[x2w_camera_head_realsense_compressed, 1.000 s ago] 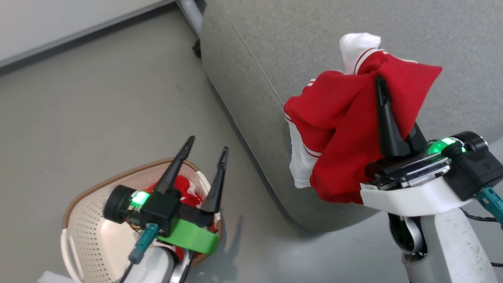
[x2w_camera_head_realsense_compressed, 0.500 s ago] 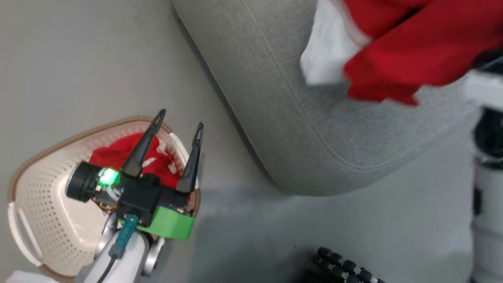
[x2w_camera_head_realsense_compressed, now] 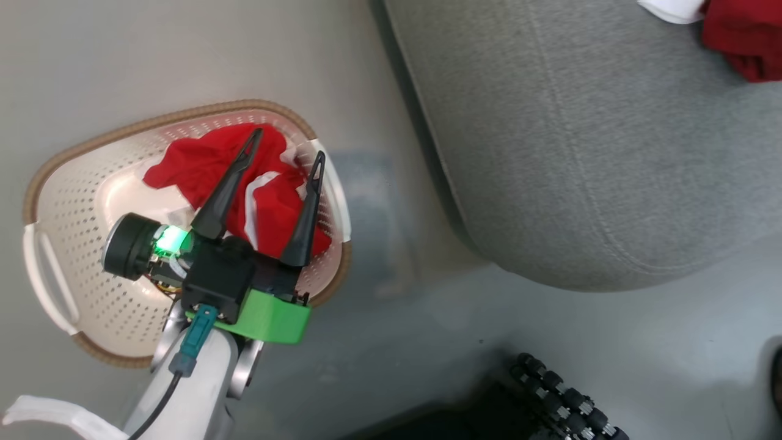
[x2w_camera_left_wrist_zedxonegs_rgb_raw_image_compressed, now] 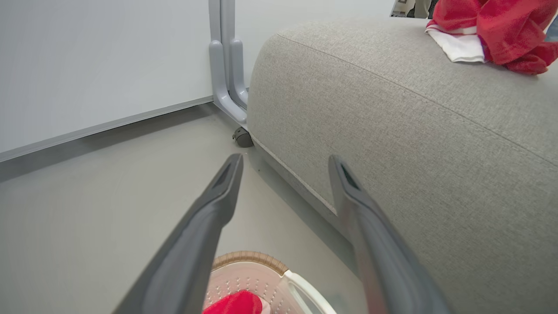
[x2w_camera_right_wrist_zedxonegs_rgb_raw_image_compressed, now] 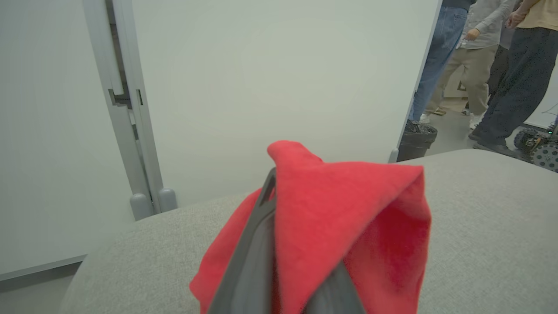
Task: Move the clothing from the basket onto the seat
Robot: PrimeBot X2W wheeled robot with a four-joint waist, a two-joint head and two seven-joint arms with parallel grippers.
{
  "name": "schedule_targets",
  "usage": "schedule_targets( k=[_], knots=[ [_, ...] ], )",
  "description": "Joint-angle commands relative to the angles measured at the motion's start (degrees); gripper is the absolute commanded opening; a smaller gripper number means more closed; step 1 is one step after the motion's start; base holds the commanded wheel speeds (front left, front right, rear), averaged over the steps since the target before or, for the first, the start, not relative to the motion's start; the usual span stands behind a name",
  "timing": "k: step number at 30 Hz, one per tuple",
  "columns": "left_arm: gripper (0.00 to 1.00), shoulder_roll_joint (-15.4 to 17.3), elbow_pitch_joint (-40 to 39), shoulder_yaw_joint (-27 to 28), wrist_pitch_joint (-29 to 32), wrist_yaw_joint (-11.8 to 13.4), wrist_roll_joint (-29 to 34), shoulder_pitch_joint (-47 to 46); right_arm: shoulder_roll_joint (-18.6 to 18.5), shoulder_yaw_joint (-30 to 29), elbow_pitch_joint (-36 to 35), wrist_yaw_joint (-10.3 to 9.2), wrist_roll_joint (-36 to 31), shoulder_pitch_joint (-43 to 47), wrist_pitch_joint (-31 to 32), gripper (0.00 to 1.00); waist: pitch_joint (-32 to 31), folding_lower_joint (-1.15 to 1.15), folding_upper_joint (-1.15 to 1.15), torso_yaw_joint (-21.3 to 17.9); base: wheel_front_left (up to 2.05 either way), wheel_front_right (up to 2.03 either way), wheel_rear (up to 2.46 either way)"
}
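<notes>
Because the right gripper (x2w_camera_right_wrist_zedxonegs_rgb_raw_image_compressed: 273, 185) has its fingers pinched together on one red garment (x2w_camera_right_wrist_zedxonegs_rgb_raw_image_compressed: 348, 218) whose cloth is draped right over them, the likeliest trouble is that the fabric clings to the fingers when they part and gets dragged back off the seat (x2w_camera_head_realsense_compressed: 611, 153) instead of staying there. That garment is over the seat's top, well in from the rounded front edge, and in the left wrist view its lower folds seem to rest on it, though the far corner of that view is too cramped to be sure of contact. The second risk lies at the basket (x2w_camera_head_realsense_compressed: 67, 244), which stands on the floor (x2w_camera_head_realsense_compressed: 153, 49) just beside the seat. The left gripper (x2w_camera_head_realsense_compressed: 288, 143) hovers above it with its fingers spread wide and holding nothing, and the other red garment (x2w_camera_head_realsense_compressed: 195, 168) lies bunched against the basket's seat-side wall, under and between the two fingers. One fingertip stands over the white handle (x2w_camera_head_realsense_compressed: 342, 208) and perforated wall, so a straight descent could strike plastic, push the light basket aside, or close on only a thin fold.
</notes>
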Motion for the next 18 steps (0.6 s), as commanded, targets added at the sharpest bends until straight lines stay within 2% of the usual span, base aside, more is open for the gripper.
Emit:
schedule_targets(
  k=[1, 2, 3, 4, 5, 8, 11, 18],
  knots=[
    [1.00, -0.51, 0.36, -0.30, 0.03, -0.69, -0.19, -1.27, -0.70, 0.11, 1.80, -0.02, -0.41, -0.45, -0.18, 0.19, 2.48, -0.01, 0.00, 4.02, 0.00, 0.00, 0.00],
    [1.00, -1.05, 0.77, -0.62, 0.03, -1.27, -0.43, -1.75, -0.99, -0.43, 3.38, -0.03, -0.70, -0.35, -0.18, 0.42, 2.29, -0.01, 0.00, 4.77, 0.00, 0.00, 0.00],
    [1.00, -1.36, 1.24, -1.00, 0.04, -2.00, -0.55, -2.10, -1.15, -0.75, 4.31, -0.03, -1.00, 0.01, -0.18, 0.49, 2.05, -0.01, 0.00, 5.42, 0.00, 0.00, 0.00],
    [1.00, -1.50, 1.82, -1.37, 0.03, -2.66, -0.73, -2.33, -1.07, -1.13, 5.41, -0.03, -1.50, 0.57, -0.18, 0.94, 1.67, -0.01, 0.00, 5.99, 0.00, 0.00, 0.00],
    [1.00, -1.61, 2.74, -1.71, 0.04, -3.24, -1.01, -2.38, -1.13, -1.28, 5.98, -0.03, -1.99, 1.09, -0.18, 1.00, 1.19, -0.01, 0.00, 6.41, 0.00, 0.00, 0.00],
    [1.00, -3.07, 5.07, -2.86, 0.02, -4.99, -1.98, -2.83, -0.98, -2.61, 6.17, -0.03, -3.65, 3.09, -0.18, 1.00, -1.14, -0.01, 0.00, 7.73, 0.00, 0.00, 0.00],
    [1.00, -3.82, 6.57, -3.27, 0.01, -5.44, -2.17, -3.23, -0.83, -2.81, 3.73, -0.03, -6.05, 6.74, -0.18, 1.00, -3.95, -0.01, 0.00, 8.87, 0.00, 0.00, 0.00],
    [1.00, -7.46, 8.52, 1.68, 0.01, -1.39, -4.07, 0.92, 0.68, 0.92, -2.68, -0.03, -9.23, 18.68, -0.18, 1.00, -13.69, -0.01, 0.00, 11.49, 0.00, 0.00, 0.00]
  ],
)
